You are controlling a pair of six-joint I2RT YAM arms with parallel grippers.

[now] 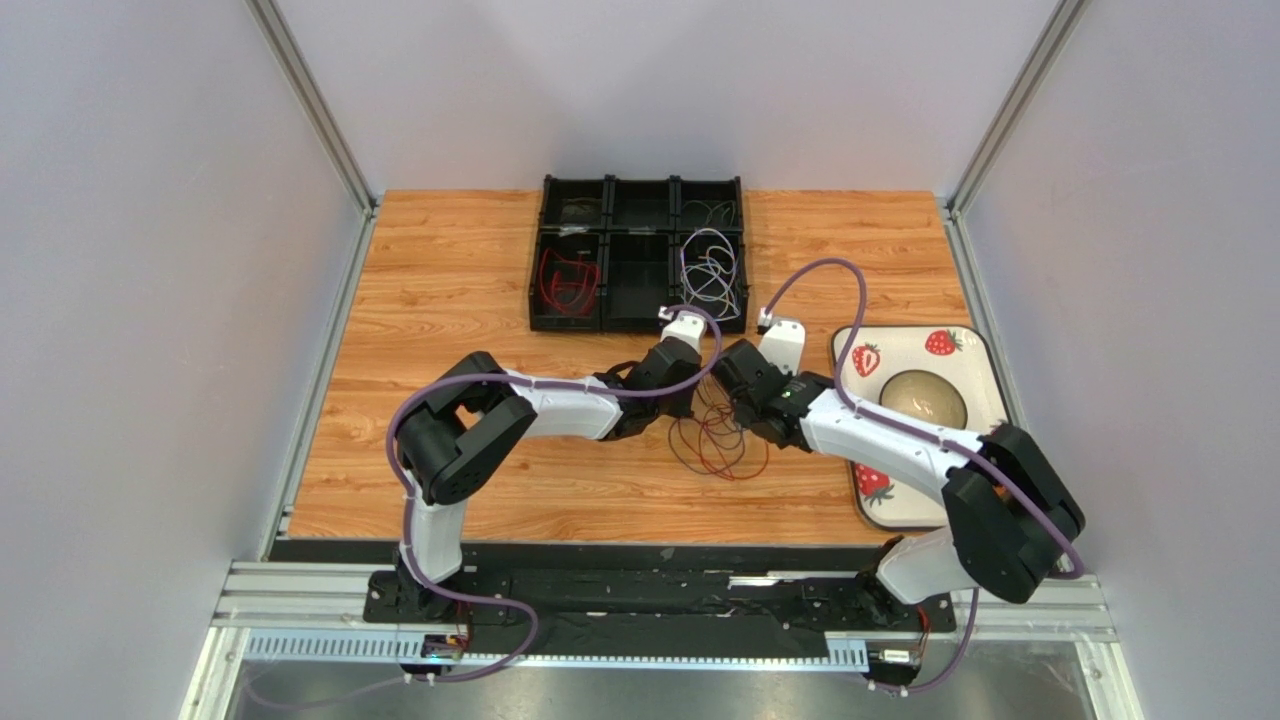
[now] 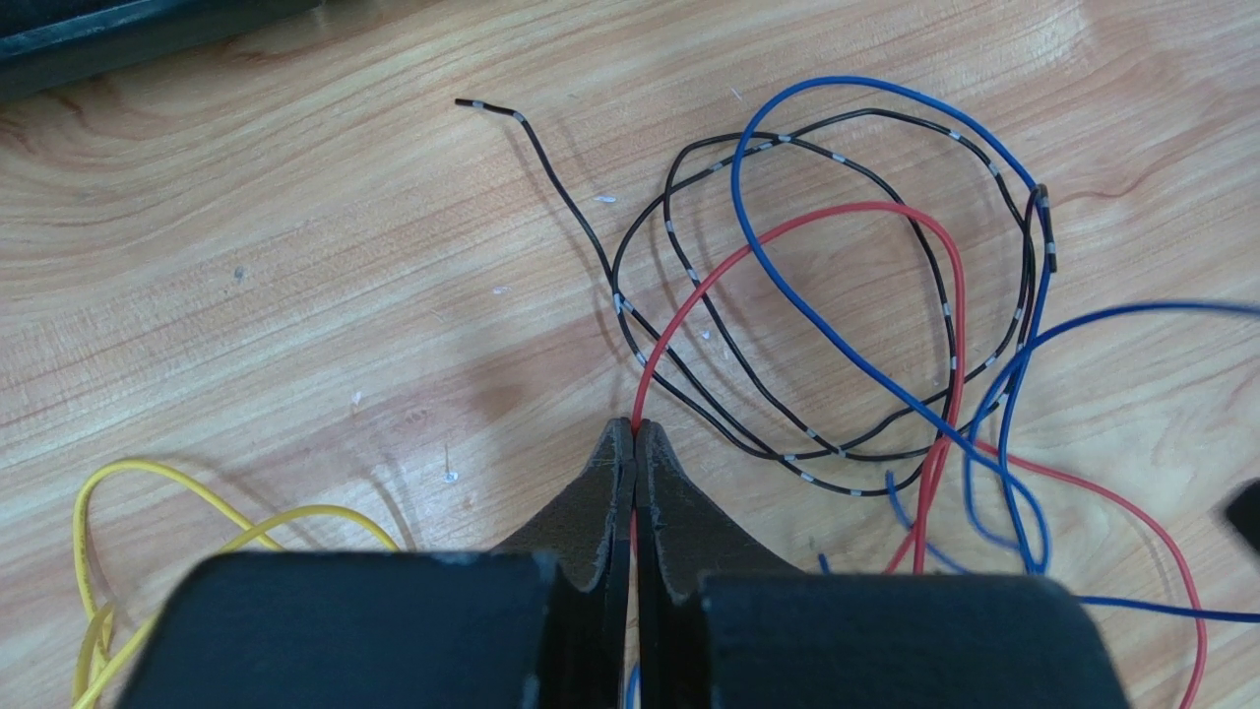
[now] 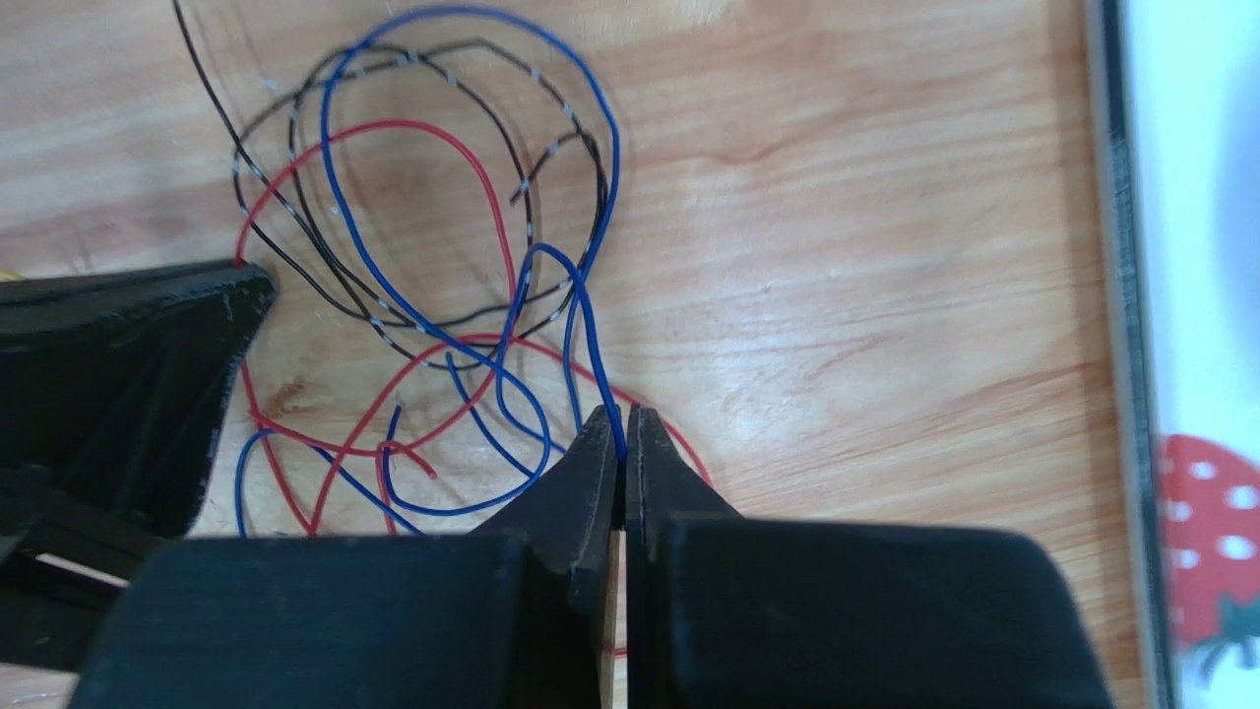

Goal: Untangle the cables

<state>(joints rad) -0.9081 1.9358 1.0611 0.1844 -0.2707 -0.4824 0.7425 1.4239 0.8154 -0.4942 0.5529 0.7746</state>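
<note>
Left wrist view puts my left tool [image 2: 636, 429] with its jaws pressed together on the red cable [image 2: 828, 210], which runs straight up out of the tips. On the right wrist view my right tool [image 3: 621, 421] is likewise clamped, on the blue cable [image 3: 592, 347]. The cables [image 1: 721, 443] lie in a loose heap on the bench [image 1: 451, 270] between the two arms. Red, blue and a black cable [image 2: 571, 195] with pale bands loop through one another, and a yellow cable [image 2: 141, 464] lies off to one side. More red and white wire sits in the compartment tray [image 1: 606, 255] at the far side. I judge these strands to be very light, limp and a little springy, so they will drag their neighbours along rather than slide free. They are thin enough to slip from the tips unless pinched squarely. A free stretch away from the crossings, or a loose end like the black one, looks the best place to hold. I can read no brand, label or writing; the plate [image 1: 984, 360] carries only a strawberry print.
</note>
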